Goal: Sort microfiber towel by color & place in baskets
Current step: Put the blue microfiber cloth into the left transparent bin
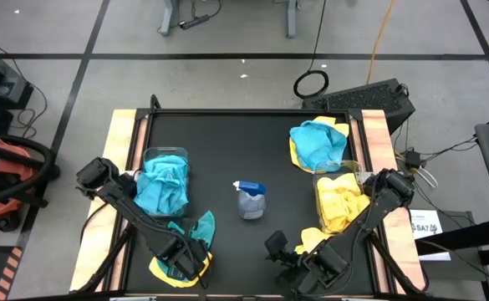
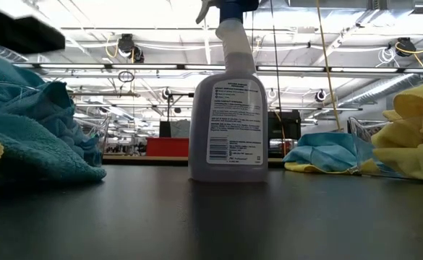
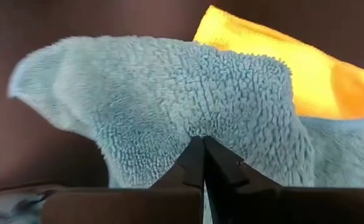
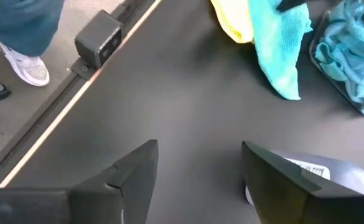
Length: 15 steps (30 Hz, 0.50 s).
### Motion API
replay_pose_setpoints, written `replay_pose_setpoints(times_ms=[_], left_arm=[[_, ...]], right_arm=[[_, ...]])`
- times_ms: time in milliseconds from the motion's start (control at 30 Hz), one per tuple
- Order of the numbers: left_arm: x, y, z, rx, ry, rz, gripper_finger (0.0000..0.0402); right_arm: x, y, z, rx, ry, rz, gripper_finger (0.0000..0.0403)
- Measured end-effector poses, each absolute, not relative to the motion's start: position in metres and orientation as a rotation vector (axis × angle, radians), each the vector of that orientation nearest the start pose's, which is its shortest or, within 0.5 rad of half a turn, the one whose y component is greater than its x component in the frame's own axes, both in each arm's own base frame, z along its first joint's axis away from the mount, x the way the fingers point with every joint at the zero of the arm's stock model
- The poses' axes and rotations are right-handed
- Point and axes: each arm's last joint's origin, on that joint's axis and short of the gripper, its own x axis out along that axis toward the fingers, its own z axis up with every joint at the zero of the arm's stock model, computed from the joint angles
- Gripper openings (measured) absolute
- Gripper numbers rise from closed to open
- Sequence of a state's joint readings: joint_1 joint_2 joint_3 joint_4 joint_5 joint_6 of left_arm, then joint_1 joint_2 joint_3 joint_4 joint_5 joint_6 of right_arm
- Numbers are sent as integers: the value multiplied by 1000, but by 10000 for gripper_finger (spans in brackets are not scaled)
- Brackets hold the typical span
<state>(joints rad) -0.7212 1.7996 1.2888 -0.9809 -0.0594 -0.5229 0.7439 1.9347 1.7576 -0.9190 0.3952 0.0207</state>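
Down at the near left corner of the black table (image 1: 227, 150), the left gripper (image 1: 185, 255) has its fingers pinched tight together on a teal towel (image 1: 201, 227), and the left wrist view shows the fuzzy cloth bunched right at the closed tips, with a yellow towel (image 1: 170, 274) lying under and behind it. So that little pile is one teal on top of one yellow, sitting just in front of the left basket (image 1: 150, 155), which is already stuffed with teal towels (image 1: 162, 186). Over on the other side, the right gripper (image 1: 284, 251) hovers near the front edge with its jaws standing apart and nothing between them; its wrist view looks straight down at bare tabletop between the two fingers. Just beside it there's a yellow scrap (image 1: 313, 238) spilling out next to the right basket (image 1: 351, 169), which holds a heap of yellow towels (image 1: 341, 202). Behind that basket, near the far right corner, another teal towel (image 1: 318, 142) lies on top of a yellow one (image 1: 297, 152), still unsorted. The spray bottle (image 1: 250, 199) stands upright about mid-table, between the two baskets and apart from both. A person's leg and white sneaker (image 4: 26, 67) show on the floor past the table edge in the right wrist view.
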Motion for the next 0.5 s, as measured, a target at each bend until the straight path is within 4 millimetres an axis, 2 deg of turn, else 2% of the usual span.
replay_pose_setpoints(times_ms=[167,267,367,500], left_arm=[[247,-213,222,174,1515,-23,6],[246,-210,223,174,1527,34,31],[247,-208,222,158,1525,53,93],[249,-206,221,160,1488,107,204]], right_arm=[[306,269,281,-572,944,291,209],[306,269,281,-570,948,288,203],[306,269,281,-566,949,286,199],[306,269,281,-553,953,279,196]])
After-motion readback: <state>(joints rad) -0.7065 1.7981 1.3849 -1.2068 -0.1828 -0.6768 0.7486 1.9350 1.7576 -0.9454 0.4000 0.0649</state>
